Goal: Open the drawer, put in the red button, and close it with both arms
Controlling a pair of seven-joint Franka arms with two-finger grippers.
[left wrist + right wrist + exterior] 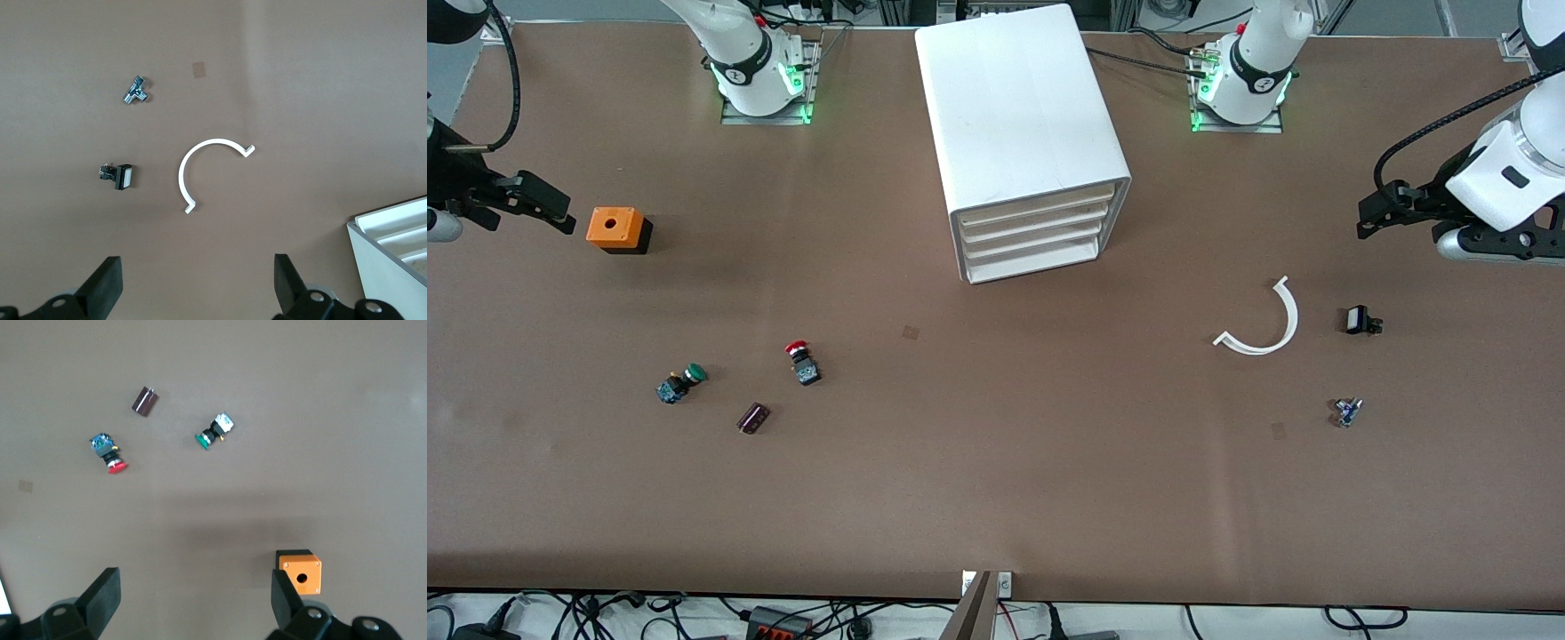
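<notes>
Brown bench (996, 498) fills the front view from edge to edge, and upper centre of that frame sits the white cabinet (1024, 133), its four drawer fronts facing the camera and all flush, with the drawer (1037, 229), second from the top, pushed fully in. Lower left of centre in the front view, the red button (802, 361) lies tipped on its side on the bench, red cap pointing up the frame; the right wrist view picks it up too (107, 452). Just beside it, toward the right arm's end, lies a green button (680, 383), also on its side, and between the two but nearer the camera rests a small maroon cylinder (753, 418). At the middle left of the frame sits an orange box (616, 228) with a round hole in its top face. At the left edge, the right end effector (543, 206) hangs in the air, fingers spread wide with nothing between them, as the right wrist view confirms (193, 597). Over at the right edge, the left end effector (1383, 213) hangs above the bench, likewise wide apart and empty in its wrist view (195, 283). Below it in the frame lie a white curved strip (1263, 322), a small black part (1360, 321) and a tiny metal fitting (1346, 412).
</notes>
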